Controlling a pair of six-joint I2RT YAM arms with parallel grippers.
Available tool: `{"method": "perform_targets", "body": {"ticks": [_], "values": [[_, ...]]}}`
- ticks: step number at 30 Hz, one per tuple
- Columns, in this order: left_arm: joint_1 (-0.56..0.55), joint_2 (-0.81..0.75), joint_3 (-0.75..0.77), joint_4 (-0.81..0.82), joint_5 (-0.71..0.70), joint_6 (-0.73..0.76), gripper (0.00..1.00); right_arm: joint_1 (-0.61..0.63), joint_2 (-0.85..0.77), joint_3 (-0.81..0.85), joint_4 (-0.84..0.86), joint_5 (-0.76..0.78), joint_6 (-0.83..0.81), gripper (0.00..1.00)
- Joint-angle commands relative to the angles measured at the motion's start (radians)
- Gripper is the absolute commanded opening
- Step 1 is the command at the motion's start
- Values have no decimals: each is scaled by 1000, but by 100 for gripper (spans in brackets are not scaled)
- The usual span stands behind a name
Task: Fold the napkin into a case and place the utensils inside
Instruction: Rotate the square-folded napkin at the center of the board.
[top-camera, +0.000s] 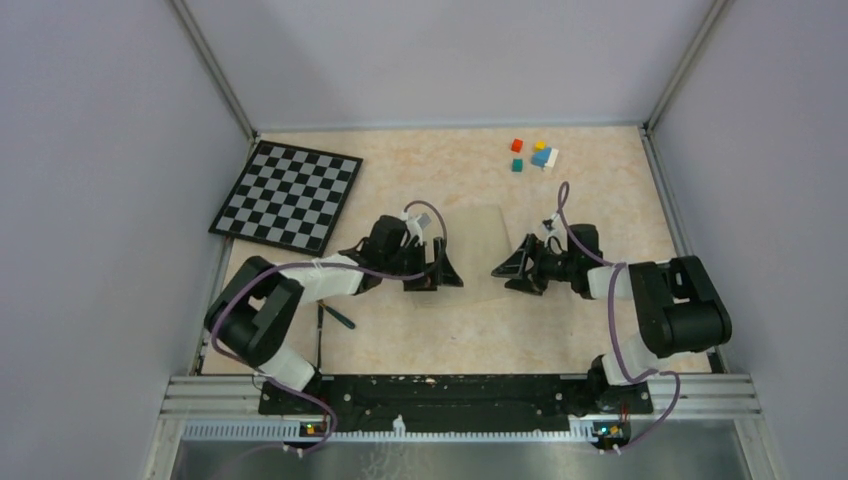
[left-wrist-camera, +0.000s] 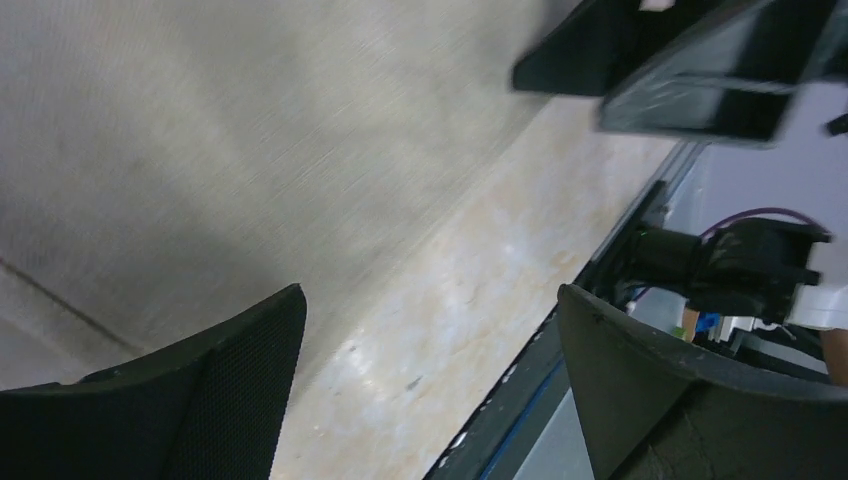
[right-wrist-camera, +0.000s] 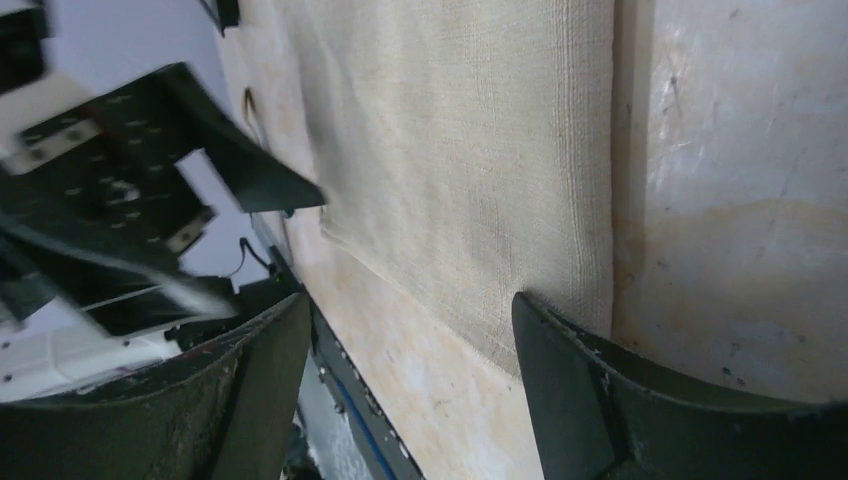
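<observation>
So, going left to right: the checkerboard (top-camera: 290, 195) sits far left, out of it. The utensils (top-camera: 335, 318) lie on the table (top-camera: 600, 200) near the left arm's base, well apart from the cloth.

The left gripper (top-camera: 436, 272) hangs at the napkin's left edge with its jaws spread wide and nothing between them. Its wrist view shows only cloth and bare tabletop under the gap.

The napkin (top-camera: 475, 240) lies flat mid-table between both arms. We'd call it thin, light and floppy, with a coarse weave that probably gives some grip. It won't hold a shape, so we'd pinch an edge or corner low against the table and drag slowly, or the fold may slump or skew.

The right gripper (top-camera: 512, 268) is open too and holding nothing. One finger (right-wrist-camera: 600, 400) sits right at the cloth's near corner, which looks like a decent pinch spot.

The cubes (top-camera: 535, 155) are at the far right and don't matter here.
</observation>
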Motion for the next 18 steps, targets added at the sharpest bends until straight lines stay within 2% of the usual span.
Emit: {"method": "perform_targets", "body": {"ticks": [1,6,9,11,15,18], "values": [[-10,96,-116,133,23,-37,98,-31,34,-44,8,52,-45,74],[-27,59,-237,113,-48,-18,98,-98,-1,-27,-173,182,-161,74],[-69,13,-280,126,-47,-60,98,-96,27,28,-173,202,-175,74],[-142,-2,-272,138,-51,-105,99,-92,88,105,-184,229,-196,74],[-309,69,-141,169,-70,-185,99,-73,239,332,-251,301,-259,74],[-385,168,40,113,-49,-176,98,-56,324,540,-409,346,-321,72]]}}
